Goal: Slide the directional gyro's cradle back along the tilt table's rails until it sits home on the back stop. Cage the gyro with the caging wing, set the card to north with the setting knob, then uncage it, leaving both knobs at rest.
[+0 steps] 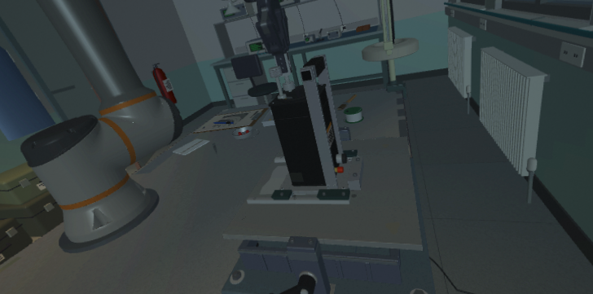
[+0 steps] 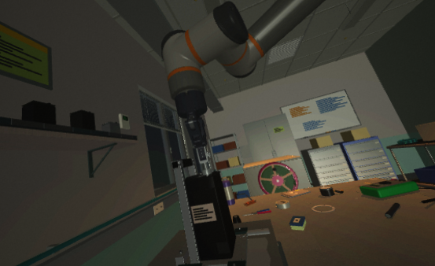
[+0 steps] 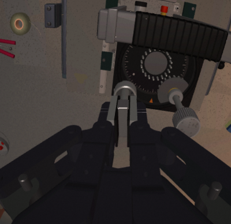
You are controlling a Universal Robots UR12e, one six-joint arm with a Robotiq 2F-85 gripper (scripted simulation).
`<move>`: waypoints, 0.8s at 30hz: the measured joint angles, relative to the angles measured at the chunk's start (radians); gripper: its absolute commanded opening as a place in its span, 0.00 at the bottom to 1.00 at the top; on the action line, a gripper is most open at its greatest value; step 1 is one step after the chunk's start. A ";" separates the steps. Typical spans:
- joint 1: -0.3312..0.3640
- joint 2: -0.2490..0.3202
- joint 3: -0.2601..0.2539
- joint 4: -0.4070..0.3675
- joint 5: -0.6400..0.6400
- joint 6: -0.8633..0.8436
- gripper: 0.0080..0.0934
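Note:
The gyro's dial face (image 3: pixel 157 76) is partly hidden behind the ribbed black bar of the cradle (image 3: pixel 161 36) that crosses above it. The black gyro case (image 1: pixel 301 138) stands tilted up on the tilt table (image 1: pixel 307 192) in its grey cradle frame (image 1: pixel 317 117). I hold the flat caging wing (image 3: pixel 122 108) in my closed gripper (image 3: pixel 122 108), directly above the case's top face. The knurled setting knob (image 3: pixel 186 120) juts out on its stem just to the right of the wing. An orange index mark (image 3: pixel 150 100) sits at the dial's lower edge.
My arm's base (image 1: pixel 83 167) stands left of the table on the bench. A solder spool (image 1: pixel 353 114), a small dish (image 1: pixel 242 132) and a clipboard (image 1: pixel 232 119) lie behind the fixture. A vise (image 1: pixel 307 263) sits at the bench's near edge.

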 measured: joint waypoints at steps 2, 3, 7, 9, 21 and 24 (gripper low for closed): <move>0.000 0.000 0.000 0.000 0.000 0.025 0.00; 0.000 0.000 0.000 0.000 0.000 0.038 0.00; 0.000 0.000 0.000 0.000 0.000 0.082 0.00; 0.000 0.000 0.000 0.000 0.000 0.101 0.00; 0.000 0.000 0.000 0.000 0.000 0.184 0.00; 0.000 0.000 0.000 0.000 0.000 0.196 0.00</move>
